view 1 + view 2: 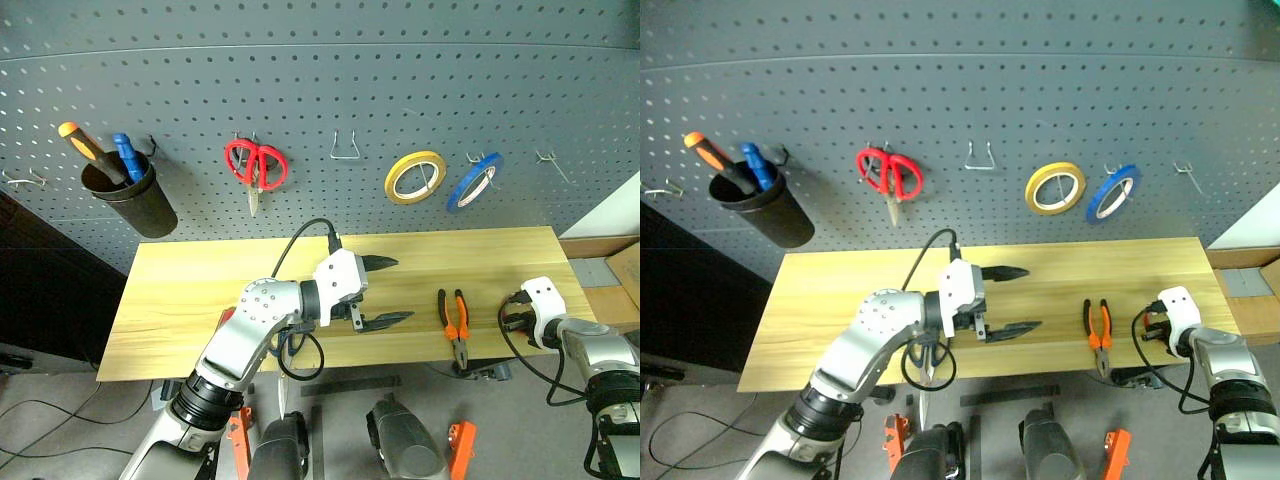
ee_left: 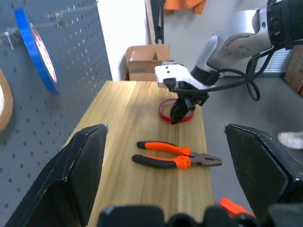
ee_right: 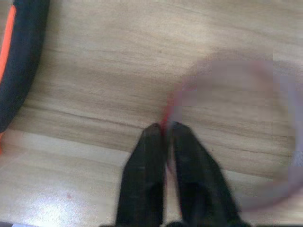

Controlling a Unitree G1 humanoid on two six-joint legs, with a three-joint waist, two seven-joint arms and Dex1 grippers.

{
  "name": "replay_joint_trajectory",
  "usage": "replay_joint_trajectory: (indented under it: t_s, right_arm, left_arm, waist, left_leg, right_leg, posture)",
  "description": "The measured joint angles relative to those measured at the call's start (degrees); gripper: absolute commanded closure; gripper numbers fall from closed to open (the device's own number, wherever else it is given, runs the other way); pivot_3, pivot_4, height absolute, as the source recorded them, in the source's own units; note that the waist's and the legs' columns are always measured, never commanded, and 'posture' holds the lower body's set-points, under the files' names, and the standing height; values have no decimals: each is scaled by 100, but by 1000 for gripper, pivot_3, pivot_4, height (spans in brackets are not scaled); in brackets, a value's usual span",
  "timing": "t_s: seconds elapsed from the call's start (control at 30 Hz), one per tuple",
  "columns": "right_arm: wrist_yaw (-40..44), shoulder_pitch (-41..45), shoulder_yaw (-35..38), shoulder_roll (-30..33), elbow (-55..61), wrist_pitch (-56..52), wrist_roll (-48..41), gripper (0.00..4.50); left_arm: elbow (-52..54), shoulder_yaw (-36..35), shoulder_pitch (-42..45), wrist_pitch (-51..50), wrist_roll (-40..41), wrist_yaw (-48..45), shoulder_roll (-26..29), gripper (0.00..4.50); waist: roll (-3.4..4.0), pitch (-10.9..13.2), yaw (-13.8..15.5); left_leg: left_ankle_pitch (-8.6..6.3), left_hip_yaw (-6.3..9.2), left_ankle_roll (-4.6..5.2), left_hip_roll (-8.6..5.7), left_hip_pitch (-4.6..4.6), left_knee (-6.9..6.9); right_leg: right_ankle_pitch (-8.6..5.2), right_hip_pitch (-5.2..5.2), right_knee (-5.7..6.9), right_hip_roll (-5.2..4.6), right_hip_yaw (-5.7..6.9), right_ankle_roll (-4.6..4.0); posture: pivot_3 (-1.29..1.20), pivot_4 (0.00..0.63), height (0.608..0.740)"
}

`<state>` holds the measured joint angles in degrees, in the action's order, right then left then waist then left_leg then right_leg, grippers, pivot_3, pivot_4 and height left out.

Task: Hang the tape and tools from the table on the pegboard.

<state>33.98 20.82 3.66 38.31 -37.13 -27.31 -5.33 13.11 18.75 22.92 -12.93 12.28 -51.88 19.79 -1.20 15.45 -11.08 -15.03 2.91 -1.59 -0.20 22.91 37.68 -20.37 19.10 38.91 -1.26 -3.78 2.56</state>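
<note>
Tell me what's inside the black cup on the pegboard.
The black cup holds an orange-handled tool and a blue-handled tool; their working ends are hidden inside.

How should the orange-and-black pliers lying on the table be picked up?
Probably by the paired handles. The pliers lie flat on the table, handles toward the pegboard, steel nose toward the near edge. Coming down from above with the tool's fingers straddling both handles across their width looks best: they lie nearly together, with bare wood on either side.
</note>
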Motion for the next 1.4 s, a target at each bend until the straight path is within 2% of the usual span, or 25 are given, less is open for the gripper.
replay_joint_trajectory:
  t_s: [0.23,0.33,0.47,0.53,0.63,0.8,1.17,1.27,1.4]
  right_arm:
    - [-481,-876,535,-19,1135,-467,-159,4486]
    - [-857,-1526,1054,-31,2508,-712,-262,4486]
    - [-1391,-2331,1535,-62,4972,-844,-58,4486]
    - [-1664,-2337,1534,-159,5940,-848,83,4486]
    - [-1938,-1869,1487,-344,6628,-862,173,4486]
    - [-1908,-680,1243,-204,6314,-793,203,4486]
    - [-1349,788,1094,-175,3053,589,-36,4486]
    - [-1271,844,1096,-282,2811,819,-125,3884]
    - [-1257,394,1100,-490,3316,813,-299,2539]
  left_arm:
    - [-27,-291,204,-130,502,-142,-91,254]
    - [-46,-307,271,-151,546,-143,-111,254]
    - [-68,-427,425,-130,674,-108,-270,254]
    - [-107,-553,508,-39,701,-54,-370,254]
    - [-239,-605,554,108,694,26,-418,254]
    - [-402,-655,600,260,654,76,-426,254]
    - [-596,-657,625,580,459,176,-486,254]
    - [-596,-657,628,593,428,255,-528,254]
    - [-606,-691,622,616,387,336,-511,254]
  waist:
    - [7,2,2]
    - [24,9,-24]
    - [33,17,-37]
    - [32,18,-65]
    - [33,24,-98]
    - [26,41,-143]
    - [27,40,-177]
    - [27,40,-177]
    - [28,39,-160]
  left_leg:
    - [-6,-4,6,-6,12,14]
    - [-7,-8,7,-5,18,14]
    - [-7,-8,5,-1,20,13]
    - [-8,-10,5,0,18,15]
    - [-8,-11,6,-6,17,17]
    - [-9,-5,8,-8,23,15]
    - [-15,-11,22,-10,62,24]
    - [-15,-10,21,-9,63,24]
    - [-14,-4,19,-8,71,25]
  right_leg:
    - [0,7,3,-1,-12,9]
    - [-2,17,5,0,-18,12]
    - [-3,22,6,8,-22,15]
    - [-1,22,6,10,-26,19]
    - [1,21,6,8,-29,22]
    - [1,22,2,7,-25,22]
    - [2,58,5,0,-26,22]
    - [2,58,5,0,-25,22]
    - [2,60,5,0,-19,22]
  posture:
    - [-331,275,740]
    - [-344,280,740]
    - [-376,290,740]
    - [-384,292,740]
    - [-383,291,740]
    - [-372,282,740]
    - [-342,265,740]
    - [-338,264,740]
    - [-331,260,740]
